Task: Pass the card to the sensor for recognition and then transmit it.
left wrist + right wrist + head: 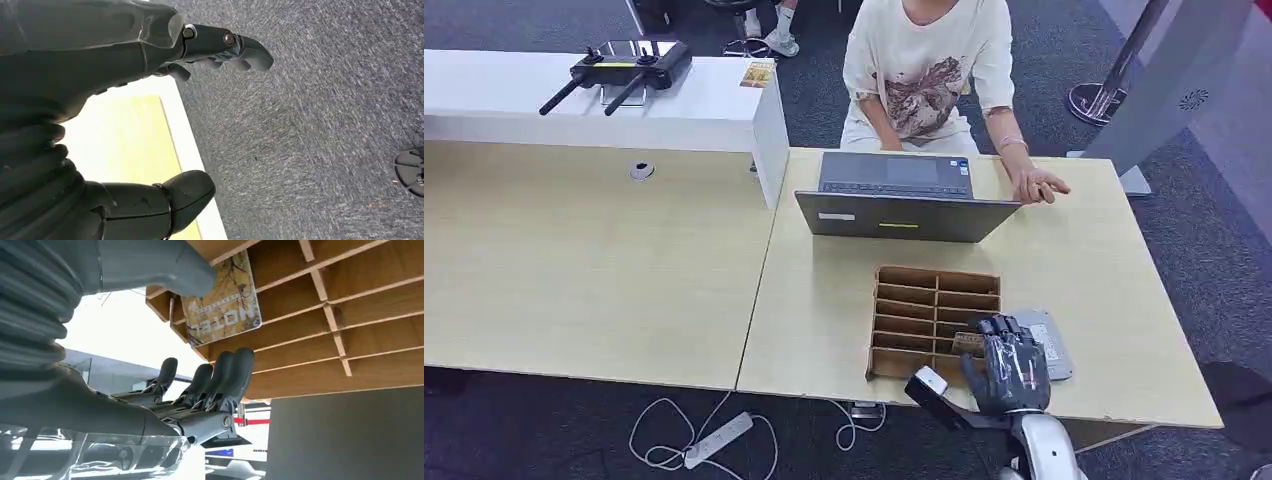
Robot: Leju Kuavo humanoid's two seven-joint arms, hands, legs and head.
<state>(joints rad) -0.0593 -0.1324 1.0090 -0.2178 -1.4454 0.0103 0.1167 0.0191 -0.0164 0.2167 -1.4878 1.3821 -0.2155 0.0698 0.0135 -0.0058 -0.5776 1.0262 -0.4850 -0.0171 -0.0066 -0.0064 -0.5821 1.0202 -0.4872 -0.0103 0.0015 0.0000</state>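
— So where is the card (222, 302) just now?
— It stands in the wooden rack (932, 322), in a slot of the right-hand column near the front edge, part of it sticking out of the slot. From the right wrist you can read a brown and gold pattern with the word HOTEL on it.
— And the right hand (1009, 368)?
— Right at the card. The thumb (165, 265) lies against the card's edge and the dark fingers (220, 375) are held apart on the other side — whether it grips the card or only touches it, I cannot tell.
— What sits next to the rack?
— A flat grey sensor pad (1049, 342) lies on the table (824, 300) just to the right of the rack, partly behind the hand.
— The left hand (125, 100)?
— It hangs over the grey carpet (310, 140) by a table edge, fingers loosely spread, holding nothing.
— Farther out?
— A grey laptop (904, 200) sits behind the rack, and a person in a pale printed shirt (924, 70) sits behind that, one hand (1039, 185) on the table beside the laptop. A black controller (624, 68) lies on the white counter to the left.
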